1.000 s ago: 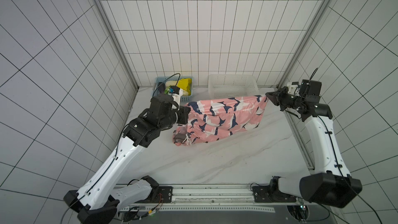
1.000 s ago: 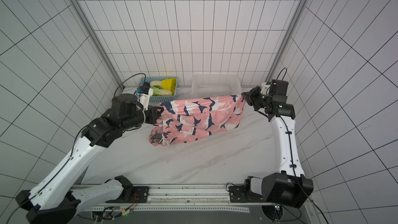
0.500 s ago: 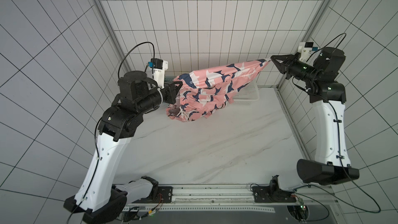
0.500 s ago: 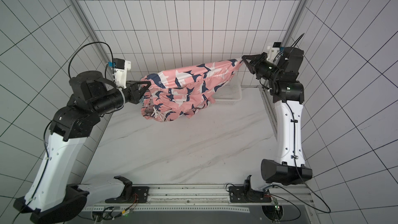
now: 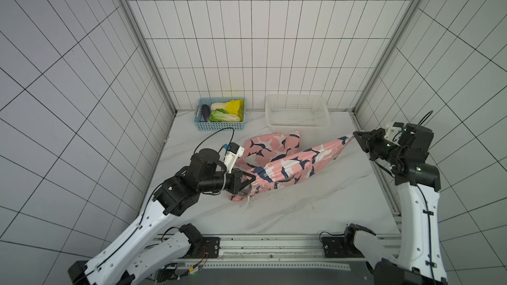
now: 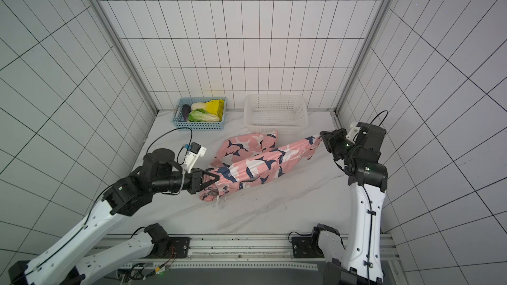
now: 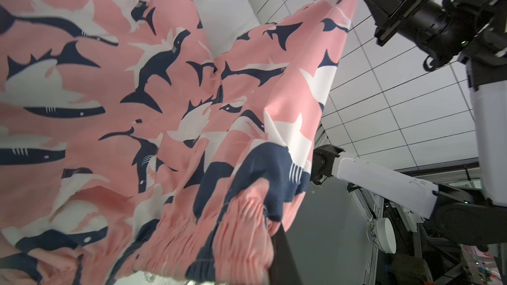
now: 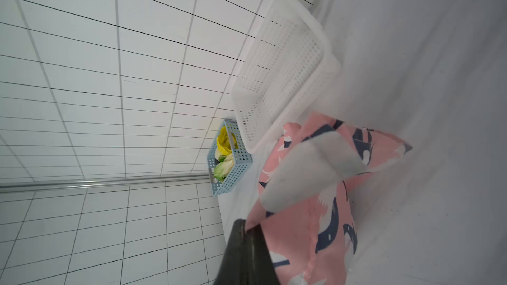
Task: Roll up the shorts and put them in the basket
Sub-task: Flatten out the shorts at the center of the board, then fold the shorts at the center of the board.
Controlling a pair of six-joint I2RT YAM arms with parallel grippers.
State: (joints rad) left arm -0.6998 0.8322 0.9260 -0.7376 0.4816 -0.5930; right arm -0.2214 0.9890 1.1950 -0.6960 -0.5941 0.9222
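**Shorts lowered from mid-air to the worktop**

Half a second ago both arms held the garment stretched high before the back wall. They have since come down, and the soft pink shark-printed fabric shorts (image 5: 285, 165) now sag onto the middle of the white marble worktop (image 5: 301, 215).

The left pincer (image 5: 253, 180) is clamped tight on the gathered waistband end, well above the surface. The right pincer (image 5: 355, 136) is pinched tight on a leg-hem corner, raised, close to the worktop's right edge and the wall frame. That leg runs taut between them. The other leg lies flat, its hem just beside the front wall of the white perforated plastic basket (image 5: 297, 130).

The small blue plastic basket of vegetables (image 5: 219, 126) stands well apart at the back. A broad stretch of marble lies between the shorts and the metal front rail (image 5: 274, 242).

From the left wrist, cloth fills over half the view, and the right arm and one dark finger (image 7: 285, 259) show. From the right wrist, the fingers (image 8: 244, 259) are blurred. White drawstring ends (image 5: 247, 205) trail below the waistband. I cannot tell how much cloth touches down under the taut leg.
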